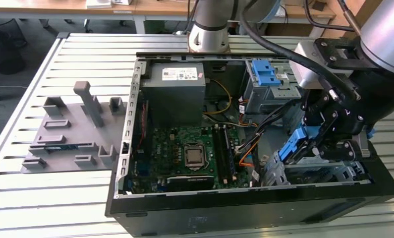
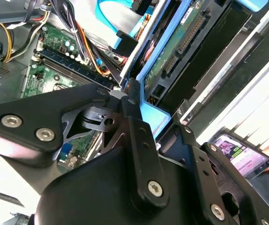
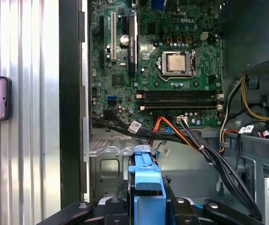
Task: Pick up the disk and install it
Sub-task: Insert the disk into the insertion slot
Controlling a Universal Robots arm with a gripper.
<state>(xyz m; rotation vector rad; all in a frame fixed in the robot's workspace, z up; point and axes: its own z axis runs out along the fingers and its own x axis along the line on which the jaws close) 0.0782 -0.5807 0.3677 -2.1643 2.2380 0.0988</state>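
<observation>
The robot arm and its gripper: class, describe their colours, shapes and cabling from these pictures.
The arm is a silver-grey tube with thick black cables looping beside it. The gripper is a black, angular metal assembly; in the second wrist view its black linkage bars carry shiny silver screws.

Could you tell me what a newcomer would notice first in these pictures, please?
Most striking is the open computer case on the slatted metal table, with its green motherboard exposed. At the exterior view's right, the gripper holds the disk in its blue frame on edge inside the case. A grey holder tray lies at the exterior view's left.
</observation>
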